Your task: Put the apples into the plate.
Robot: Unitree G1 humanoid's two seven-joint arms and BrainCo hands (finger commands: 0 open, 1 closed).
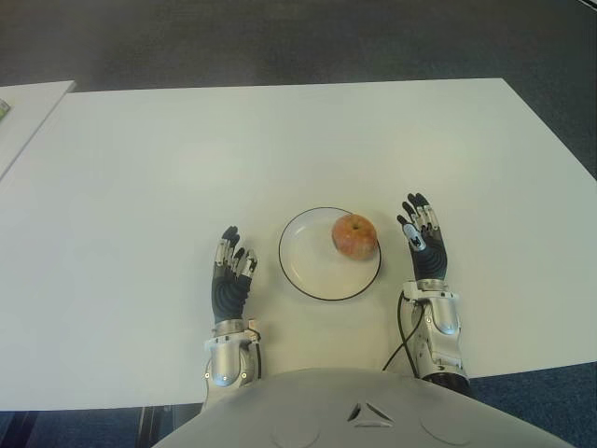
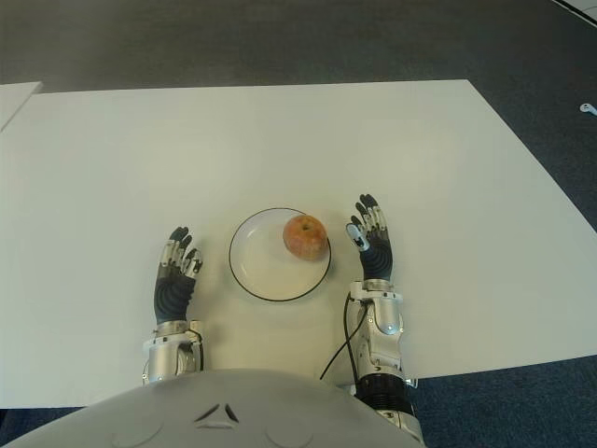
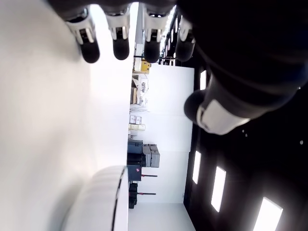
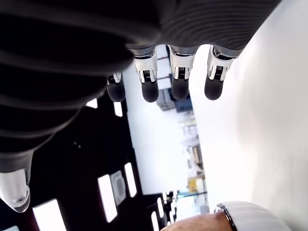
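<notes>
Right robot hand point(image 1: 422, 245) shows just beside the right edge of the round white plate with a thin dark rim point(image 1: 298, 278), palm turned toward it, fingers extended and relaxed, holding nothing. Its wrist view confirms straight fingers with empty space before them, and the plate rim and a part of the fruit appear at the edge of that view.

One red-yellow apple point(image 1: 354, 234) lies inside the plate, on the plate's right portion, close to the rim nearest the right robot hand. A narrow gap separates the apple from the fingertips point(image 1: 417, 200); no contact is visible.

Left robot hand point(image 1: 230, 277) shows just to the left of the plate, apart from it, fingers likewise straight and loose, holding nothing. Its wrist view shows the plate rim beyond the fingertips.

Plate and both hands show at the near-middle of the wide white table point(image 1: 168, 168). A second white surface point(image 1: 23, 107) shows at the far left.
</notes>
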